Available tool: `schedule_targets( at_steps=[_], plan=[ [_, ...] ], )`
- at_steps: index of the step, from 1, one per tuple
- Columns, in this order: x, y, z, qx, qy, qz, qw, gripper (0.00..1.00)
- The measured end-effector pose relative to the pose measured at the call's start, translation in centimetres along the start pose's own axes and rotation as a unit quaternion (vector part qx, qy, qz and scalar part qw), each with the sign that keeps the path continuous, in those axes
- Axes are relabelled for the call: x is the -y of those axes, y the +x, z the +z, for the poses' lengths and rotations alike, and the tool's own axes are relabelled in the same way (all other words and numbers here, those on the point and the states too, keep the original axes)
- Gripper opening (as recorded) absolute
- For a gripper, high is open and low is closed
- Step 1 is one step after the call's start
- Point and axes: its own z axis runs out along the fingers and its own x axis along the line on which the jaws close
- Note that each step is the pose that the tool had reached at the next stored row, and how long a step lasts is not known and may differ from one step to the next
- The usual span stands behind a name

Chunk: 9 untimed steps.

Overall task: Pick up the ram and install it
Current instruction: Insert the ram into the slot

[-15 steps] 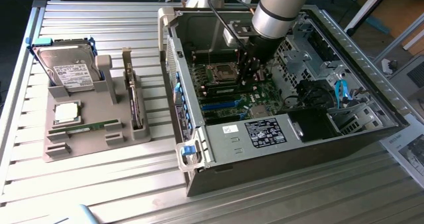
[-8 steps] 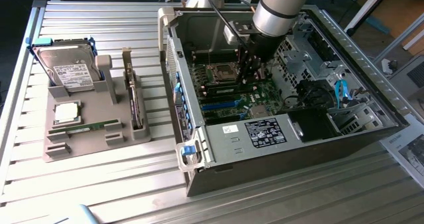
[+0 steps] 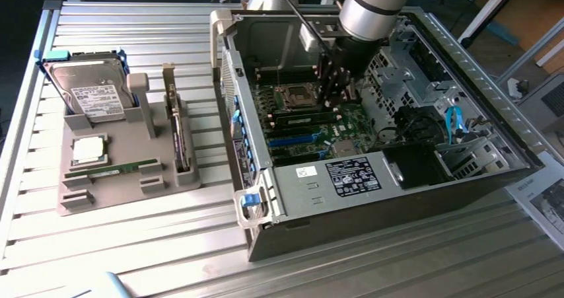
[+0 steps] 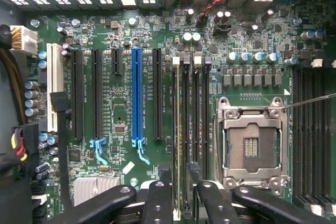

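Note:
The ram (image 4: 178,129), a thin green stick seen edge-on, stands along a memory slot beside the empty processor socket (image 4: 252,148) on the motherboard. My gripper (image 4: 179,203) straddles one end of it. Its black fingers (image 4: 157,203) stand a little apart from the stick on either side, so it is open. In the exterior view the gripper (image 3: 333,103) reaches down into the open computer case (image 3: 493,146), over the board near the socket. A second green ram stick (image 3: 115,171) lies flat in the grey holder (image 3: 105,192) at the exterior view's left.
The grey holder also carries a hard drive (image 3: 92,93), a square silver processor (image 3: 88,149) and an upright card (image 3: 181,136). Inside the case are a blue expansion slot (image 4: 136,98), black slots, further memory slots (image 4: 310,129), cables (image 3: 454,123) and the power supply (image 3: 352,176).

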Motion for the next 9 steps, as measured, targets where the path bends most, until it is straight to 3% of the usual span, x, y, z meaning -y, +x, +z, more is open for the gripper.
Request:
schedule_targets(
  at_steps=[9],
  plan=[
    [-0.08,0.0,-2.14,-0.0005,0.0000,0.000,1.0000,0.26]
  ],
)
